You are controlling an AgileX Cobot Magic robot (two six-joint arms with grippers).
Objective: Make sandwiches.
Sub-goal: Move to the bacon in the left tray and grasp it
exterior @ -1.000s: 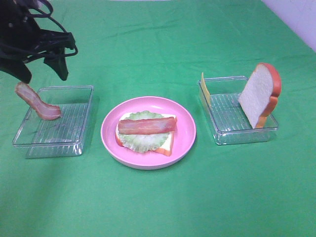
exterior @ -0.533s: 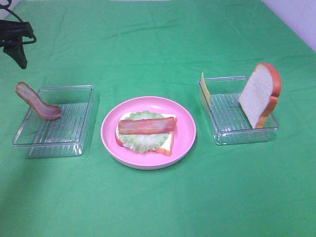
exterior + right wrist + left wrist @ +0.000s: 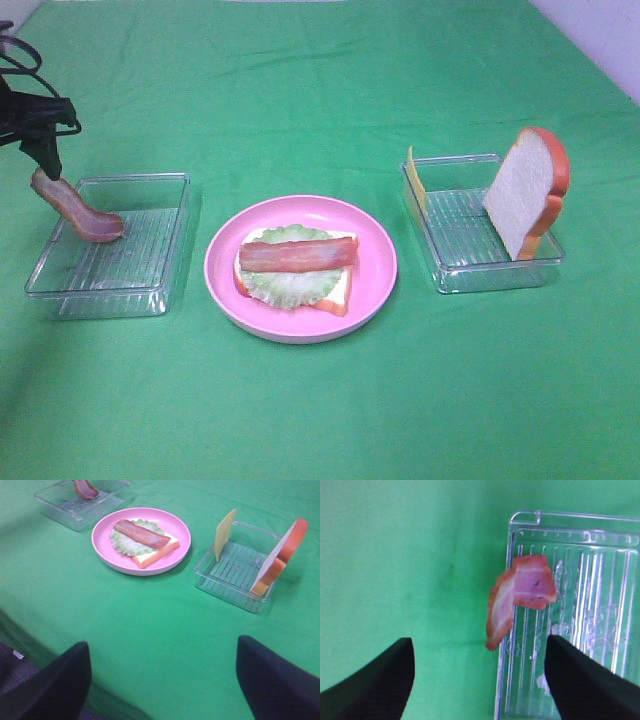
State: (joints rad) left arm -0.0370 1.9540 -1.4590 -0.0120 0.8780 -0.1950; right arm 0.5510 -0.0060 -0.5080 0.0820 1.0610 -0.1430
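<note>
A partial sandwich (image 3: 296, 268) lies on the pink plate (image 3: 378, 250): a bread slice, pale-green lettuce and one bacon strip on top; it also shows in the right wrist view (image 3: 142, 542). A second bacon strip (image 3: 72, 205) leans over the left tray's far left rim (image 3: 520, 597). My left gripper (image 3: 45, 155) is open just above that strip's raised end, with the strip ahead of its jaws (image 3: 480, 680). A bread slice (image 3: 528, 190) and a yellow cheese slice (image 3: 415, 180) stand in the right tray. My right gripper (image 3: 162, 680) is open and empty, far back from the plate.
The clear left tray (image 3: 150, 185) and clear right tray (image 3: 455, 272) flank the plate on the green cloth. The table's near edge shows at the lower left of the right wrist view. The right arm is out of the exterior view.
My left gripper swung left almost out of the exterior view, then came back down to just above the bacon strip's raised end. Food, plate and trays have not moved.
</note>
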